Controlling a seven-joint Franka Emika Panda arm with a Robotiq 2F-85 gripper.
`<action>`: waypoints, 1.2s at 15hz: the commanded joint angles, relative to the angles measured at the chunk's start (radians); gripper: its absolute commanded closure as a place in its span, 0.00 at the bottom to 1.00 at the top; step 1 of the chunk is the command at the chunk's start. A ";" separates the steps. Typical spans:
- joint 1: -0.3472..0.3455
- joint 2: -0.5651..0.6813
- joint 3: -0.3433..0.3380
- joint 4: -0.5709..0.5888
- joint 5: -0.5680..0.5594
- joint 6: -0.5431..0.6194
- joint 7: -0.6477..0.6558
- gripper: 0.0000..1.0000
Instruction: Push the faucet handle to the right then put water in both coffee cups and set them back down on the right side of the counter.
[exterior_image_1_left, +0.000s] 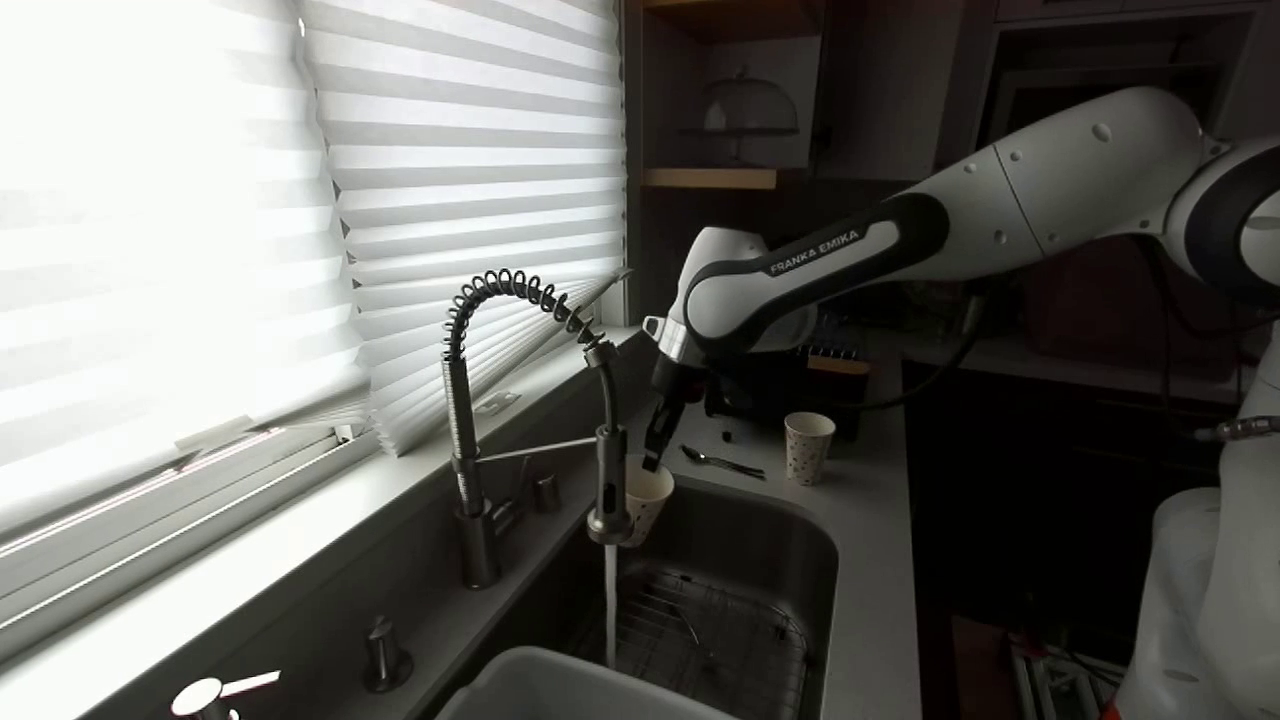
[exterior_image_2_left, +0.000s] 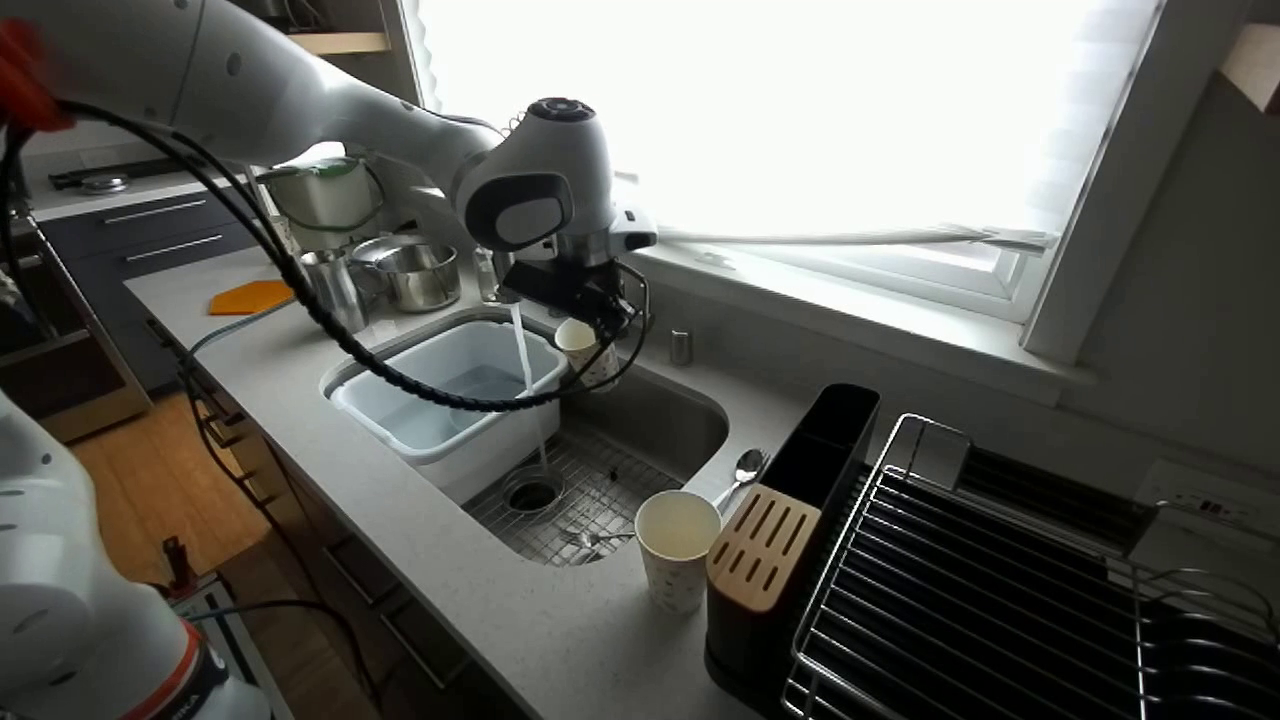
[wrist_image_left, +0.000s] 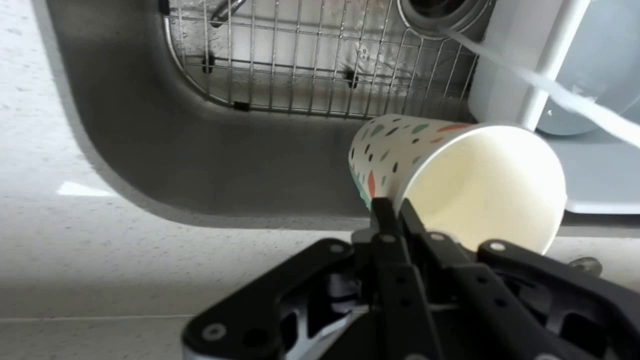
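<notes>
Cup (wrist_image_left: 465, 182) hangs tilted from the gripper (wrist_image_left: 395, 202), whose jaws are clamped together on its rim. It is above the sink (wrist_image_left: 240, 165), close to the edge, just under the jaws. Near the jaws is the faucet (exterior_image_1_left: 612, 480), and from it the water (exterior_image_2_left: 529, 395) comes down in a stream, passes beside the cup and reaches the bottom near the drain (exterior_image_2_left: 532, 494). Lower than the jaws, a tub (exterior_image_2_left: 500, 450) stands in the sink. Well apart from the jaws, the second cup (exterior_image_2_left: 676, 550) stands upright on the counter (exterior_image_2_left: 560, 625), just beside the caddy (exterior_image_2_left: 780, 540). On the counter lies also a spoon (exterior_image_2_left: 748, 465), nearer to the jaws than this second cup. Farther from the jaws there is a rack (exterior_image_2_left: 985, 590).
</notes>
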 joint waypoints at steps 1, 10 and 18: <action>-0.044 -0.046 -0.050 0.019 -0.023 -0.014 0.061 0.99; -0.053 -0.030 -0.070 0.052 -0.030 -0.003 0.109 0.99; -0.100 0.170 -0.118 0.294 -0.118 -0.022 0.530 0.99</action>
